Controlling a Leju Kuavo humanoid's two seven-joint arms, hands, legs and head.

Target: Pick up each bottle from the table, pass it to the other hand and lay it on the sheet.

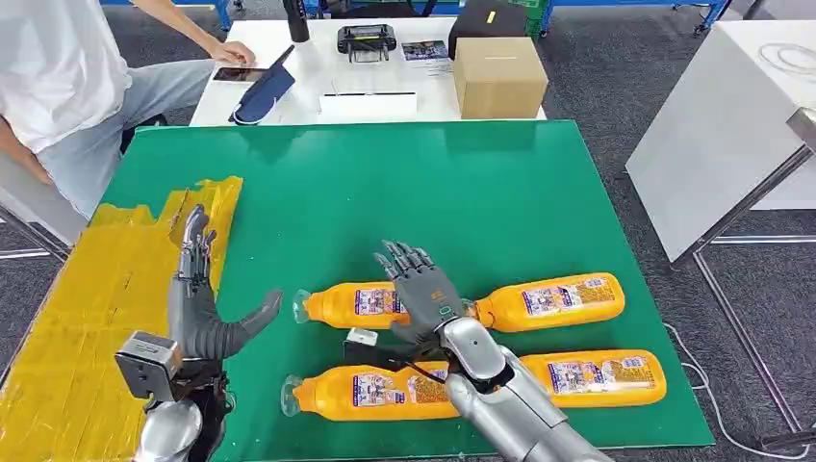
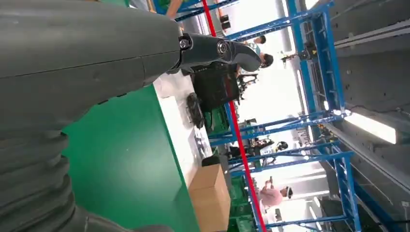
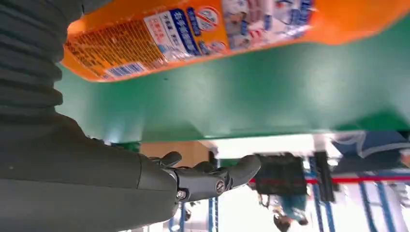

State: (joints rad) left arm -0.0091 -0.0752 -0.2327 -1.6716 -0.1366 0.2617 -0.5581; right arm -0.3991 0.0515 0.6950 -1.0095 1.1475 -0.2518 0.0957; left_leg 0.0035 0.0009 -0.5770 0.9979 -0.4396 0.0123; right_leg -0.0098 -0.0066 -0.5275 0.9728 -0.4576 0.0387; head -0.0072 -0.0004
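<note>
From your head view, four orange bottles lie on their sides on the green table mat (image 1: 500,192), in two rows of two. In the far row are the far-left bottle (image 1: 351,304) and the far-right bottle (image 1: 553,301); in the near row are the near-left bottle (image 1: 370,390) and the near-right bottle (image 1: 601,376). All four have their clear caps pointing toward the robot's left.

Your right hand (image 1: 421,289) hangs over the gap between the two far bottles, palm down, fingers spread and straight, gripping nothing. Whether it touches either bottle cannot be told from above. The right forearm crosses over the near row and hides where those two bottles meet.

Your left hand (image 1: 197,294) stands edge-up at the border of the yellow sheet (image 1: 87,318), fingers together and straight, thumb out toward the far-left bottle, holding nothing. No bottle lies on the sheet.

The right wrist view adds a close look at the label of one orange bottle (image 3: 232,34) lying flat on the mat, and the fingers (image 3: 217,176) free in the air. The left wrist view shows the thumb (image 2: 217,50) extended over bare green mat, with a cardboard box (image 2: 210,195) beyond.

The head view shows that box (image 1: 498,77) on a white table (image 1: 385,67) behind the mat, where a seated person (image 1: 87,87) rests a hand.
</note>
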